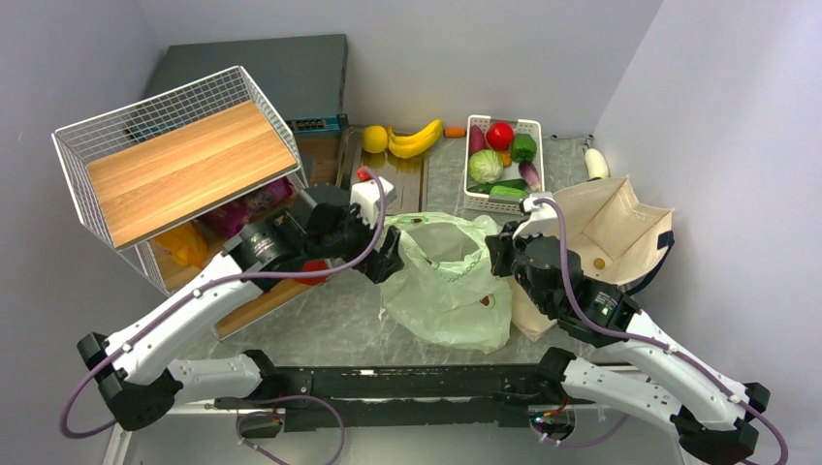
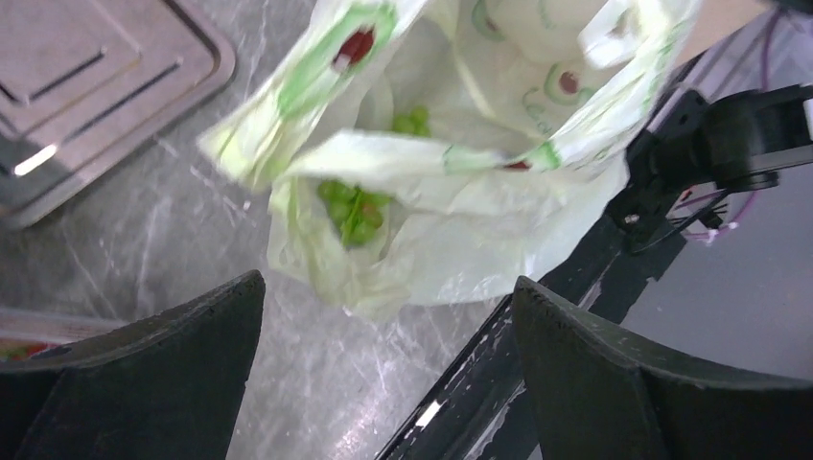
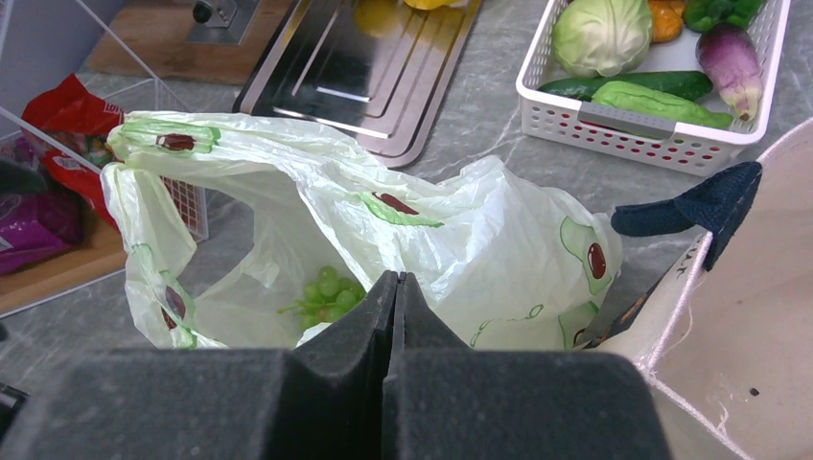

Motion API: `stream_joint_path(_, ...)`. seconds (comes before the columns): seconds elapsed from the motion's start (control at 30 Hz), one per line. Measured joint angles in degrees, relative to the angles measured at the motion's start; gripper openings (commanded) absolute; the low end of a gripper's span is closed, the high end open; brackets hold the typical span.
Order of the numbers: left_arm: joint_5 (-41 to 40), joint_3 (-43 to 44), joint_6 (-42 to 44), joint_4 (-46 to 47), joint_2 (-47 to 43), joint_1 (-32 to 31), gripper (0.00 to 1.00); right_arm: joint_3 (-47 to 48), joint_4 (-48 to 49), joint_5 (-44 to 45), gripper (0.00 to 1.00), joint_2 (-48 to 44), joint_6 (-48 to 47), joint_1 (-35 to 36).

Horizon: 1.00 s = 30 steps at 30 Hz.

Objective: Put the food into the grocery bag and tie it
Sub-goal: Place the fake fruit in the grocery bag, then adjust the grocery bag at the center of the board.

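Observation:
The grocery bag (image 1: pixel 451 291) stands in the middle of the table, mouth open upward. A bunch of green grapes (image 3: pixel 326 292) lies inside it and also shows in the left wrist view (image 2: pixel 355 206). My left gripper (image 1: pixel 388 260) is open and empty just left of the bag (image 2: pixel 460 240), above the tabletop. My right gripper (image 1: pixel 496 254) is shut at the bag's right rim (image 3: pixel 460 240), and thin plastic seems pinched at its tips. Yellow bananas (image 1: pixel 417 140) and a lemon (image 1: pixel 375 139) lie at the back. A glossy green pepper (image 1: pixel 523 147) sits in the white basket.
A white basket (image 1: pixel 475 165) of vegetables stands at the back right. A beige canvas tote (image 1: pixel 611 223) lies right of the bag, against my right arm. A wire rack with a wooden top (image 1: pixel 174 165) fills the left. A metal tray (image 1: pixel 402 179) lies behind the bag.

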Motion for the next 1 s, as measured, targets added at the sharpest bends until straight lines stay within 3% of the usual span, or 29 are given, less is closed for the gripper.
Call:
stream_joint_path(0.3, -7.58, -14.43, -8.39, 7.96, -1.75, 0.0, 0.77, 0.0, -0.02, -0.76, 0.0, 1.33, 0.2, 0.0)
stream_joint_path(0.43, -10.03, -15.47, -9.55, 10.73, 0.66, 0.0, 0.6, 0.0, -0.24, -0.9, 0.0, 1.46, 0.44, 0.0)
stream_joint_path(0.6, -11.5, -15.78, -9.6, 14.19, 2.75, 0.0, 0.14, 0.0, -0.26, -0.87, 0.0, 1.64, 0.74, 0.0)
stream_joint_path(0.67, -10.08, -16.37, -8.79, 15.8, 2.62, 0.0, 0.01, 0.0, -0.26, -0.87, 0.0, 1.75, 0.83, 0.0)
stream_joint_path(0.77, -6.1, -17.42, -6.8, 17.42, 2.01, -0.17, 0.0, 0.07, -0.26, -0.87, 0.0, 2.32, 0.85, 0.0)
stream_joint_path(1.0, 3.56, -24.09, -2.19, 16.46, -7.17, -4.52, 0.08, 0.07, -0.2, -0.85, 0.0, 3.54, 0.79, 0.0)
